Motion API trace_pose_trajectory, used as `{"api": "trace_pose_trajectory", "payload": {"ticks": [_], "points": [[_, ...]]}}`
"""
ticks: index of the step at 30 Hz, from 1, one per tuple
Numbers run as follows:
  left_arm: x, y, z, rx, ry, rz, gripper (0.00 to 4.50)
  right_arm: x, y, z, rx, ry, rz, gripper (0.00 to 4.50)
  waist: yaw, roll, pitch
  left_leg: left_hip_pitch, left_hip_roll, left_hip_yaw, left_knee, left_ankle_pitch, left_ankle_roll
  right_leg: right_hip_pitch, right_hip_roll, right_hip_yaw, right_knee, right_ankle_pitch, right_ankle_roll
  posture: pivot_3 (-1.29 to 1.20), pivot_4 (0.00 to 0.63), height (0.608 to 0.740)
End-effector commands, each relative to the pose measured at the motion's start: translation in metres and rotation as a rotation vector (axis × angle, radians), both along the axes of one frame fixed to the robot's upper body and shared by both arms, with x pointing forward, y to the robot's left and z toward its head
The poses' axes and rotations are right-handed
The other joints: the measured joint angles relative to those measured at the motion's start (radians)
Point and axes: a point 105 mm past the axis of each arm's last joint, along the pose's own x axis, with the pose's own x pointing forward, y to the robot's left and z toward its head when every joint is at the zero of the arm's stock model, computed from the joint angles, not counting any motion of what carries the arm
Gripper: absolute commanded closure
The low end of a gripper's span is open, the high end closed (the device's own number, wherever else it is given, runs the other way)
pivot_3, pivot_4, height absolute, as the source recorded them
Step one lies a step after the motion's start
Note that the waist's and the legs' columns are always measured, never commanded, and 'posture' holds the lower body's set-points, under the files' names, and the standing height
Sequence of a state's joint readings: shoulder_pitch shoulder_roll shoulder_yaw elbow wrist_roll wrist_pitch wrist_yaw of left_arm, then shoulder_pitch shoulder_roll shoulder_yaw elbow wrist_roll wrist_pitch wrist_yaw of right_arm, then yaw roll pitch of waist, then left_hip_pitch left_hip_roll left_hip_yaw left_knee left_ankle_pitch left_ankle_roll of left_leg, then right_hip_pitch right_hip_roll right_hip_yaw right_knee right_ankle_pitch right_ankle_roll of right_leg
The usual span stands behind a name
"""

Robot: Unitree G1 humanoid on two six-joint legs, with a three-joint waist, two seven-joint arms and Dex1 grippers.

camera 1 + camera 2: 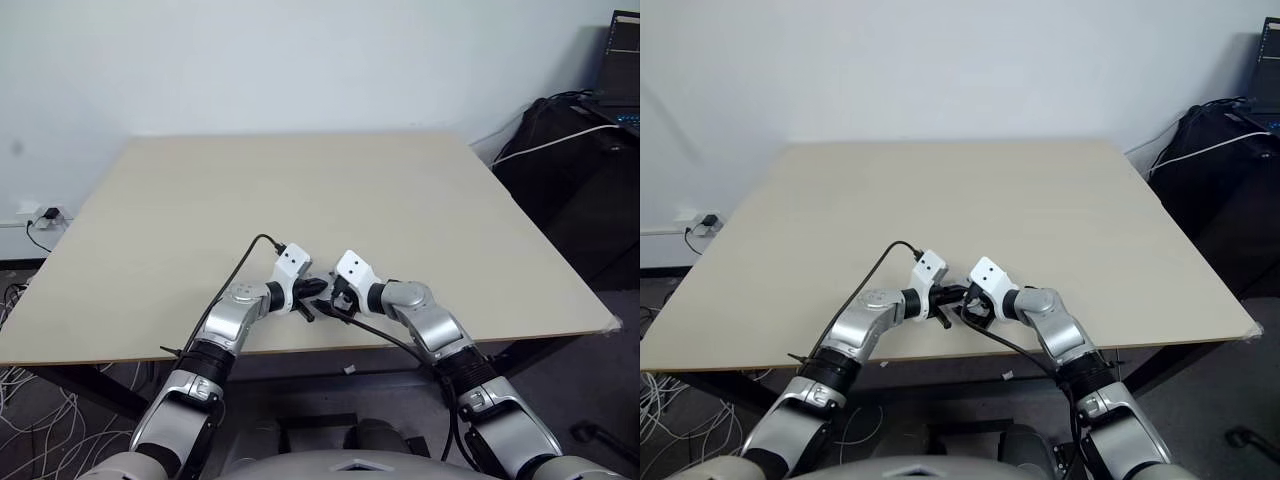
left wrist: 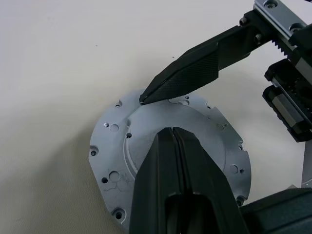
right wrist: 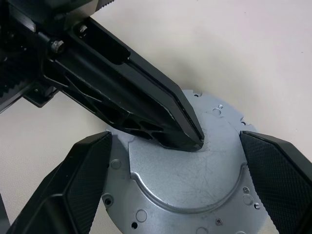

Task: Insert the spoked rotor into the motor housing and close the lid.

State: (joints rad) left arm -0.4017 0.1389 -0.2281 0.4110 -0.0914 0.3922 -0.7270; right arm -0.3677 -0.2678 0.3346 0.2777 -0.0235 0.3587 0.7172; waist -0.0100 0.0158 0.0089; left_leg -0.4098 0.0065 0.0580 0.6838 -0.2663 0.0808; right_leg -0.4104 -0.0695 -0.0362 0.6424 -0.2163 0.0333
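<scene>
Resting flat on the motor housing near the table's front edge, low centre in the head views, the lid lies between the two grippers. The left gripper has its fingers pressed fully together, holding nothing, their joined tip bearing on the lid's raised centre. The right gripper has its fingers spread wide, one at each side of the lid's rim, not clamped on it.
</scene>
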Motion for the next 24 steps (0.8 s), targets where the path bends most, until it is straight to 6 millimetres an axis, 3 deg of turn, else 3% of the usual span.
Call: {"api": "trace_pose_trajectory", "payload": {"ticks": [1,24], "points": [[-0.005,-0.003,-0.002,-0.001,0.011,-0.006,4.50,-0.001,-0.001,0.001,0.008,0.006,-0.006,0.02,0.000,0.000,0.000,0.000,0.000,0.000,0.000,0.000,0.000,0.000,0.000,0.000,0.000,0.000,0.000,0.00,0.000,0.740],[-0.009,-0.006,-0.003,-0.015,0.023,-0.012,4.50,0.001,-0.013,0.031,0.094,-0.070,-0.062,0.02,0.004,0.000,0.000,-0.001,0.000,0.000,0.000,-0.001,-0.002,-0.001,-0.002,0.000,0.000,0.000,0.000,0.00,0.000,0.740]]}}
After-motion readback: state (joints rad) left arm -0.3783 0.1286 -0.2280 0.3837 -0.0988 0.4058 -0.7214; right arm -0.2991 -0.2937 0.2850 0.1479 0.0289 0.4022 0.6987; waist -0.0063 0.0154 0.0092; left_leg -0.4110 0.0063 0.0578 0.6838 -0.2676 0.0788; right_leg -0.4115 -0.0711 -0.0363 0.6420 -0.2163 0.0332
